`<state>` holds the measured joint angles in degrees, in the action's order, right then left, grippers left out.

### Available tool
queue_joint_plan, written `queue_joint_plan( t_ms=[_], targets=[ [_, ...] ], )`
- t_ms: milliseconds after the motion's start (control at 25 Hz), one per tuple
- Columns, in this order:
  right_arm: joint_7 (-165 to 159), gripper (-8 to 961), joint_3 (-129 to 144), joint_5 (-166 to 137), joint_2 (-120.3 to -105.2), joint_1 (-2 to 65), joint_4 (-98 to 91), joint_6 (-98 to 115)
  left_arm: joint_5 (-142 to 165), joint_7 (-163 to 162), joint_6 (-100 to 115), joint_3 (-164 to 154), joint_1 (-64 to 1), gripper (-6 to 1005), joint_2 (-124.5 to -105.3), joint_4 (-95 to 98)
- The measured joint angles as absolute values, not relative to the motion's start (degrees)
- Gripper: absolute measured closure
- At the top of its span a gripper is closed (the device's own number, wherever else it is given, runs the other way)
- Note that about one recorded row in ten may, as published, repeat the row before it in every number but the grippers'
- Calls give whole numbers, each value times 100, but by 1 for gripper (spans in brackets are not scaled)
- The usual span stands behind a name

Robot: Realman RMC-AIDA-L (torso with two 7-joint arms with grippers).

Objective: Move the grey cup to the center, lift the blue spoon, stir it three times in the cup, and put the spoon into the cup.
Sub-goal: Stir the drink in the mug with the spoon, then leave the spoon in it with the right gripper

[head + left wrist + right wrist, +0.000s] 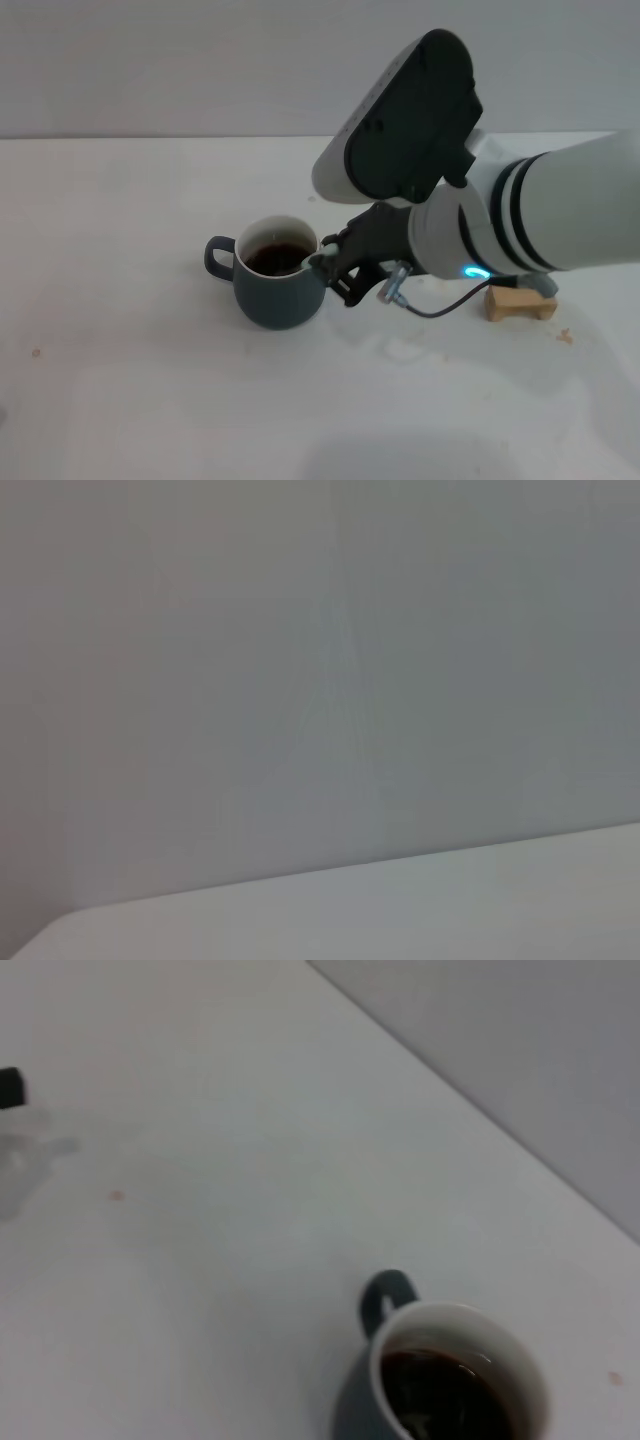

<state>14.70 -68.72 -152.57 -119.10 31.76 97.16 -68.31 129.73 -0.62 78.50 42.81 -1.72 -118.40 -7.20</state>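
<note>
A white table [150, 400] carries the scene, the robot's right arm reaching across it from the right. The grey cup [280, 272], dark liquid inside and handle pointing left, stands near the table's middle. Just beside its right rim sits the right pincer [335, 265]; it is gripping something, though how far open or closed it is cannot be told. A small wooden block [518, 303] lies farther right. The blue spoon is partly visible in the right pincer. The left pincer is out of sight. Risk, by judgement: a nudge at the rim could tip the cup and spill.
</note>
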Motion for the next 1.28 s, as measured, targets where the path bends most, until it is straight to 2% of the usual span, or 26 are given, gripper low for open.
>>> queue_joint_plan(
  t_ms=[760, 1280],
  targets=[
    [1500, 795, -6862, -15079, -11903, 3787, 8755, -5978, 12973, -62, 7872, 4280, -140, 1001, -11838, -686],
    [1512, 794, -6951, -15319, -11892, 3480, 8965, -6184, 12973, -62, 7852, 4249, -132, 1001, -11838, -686]
  ],
)
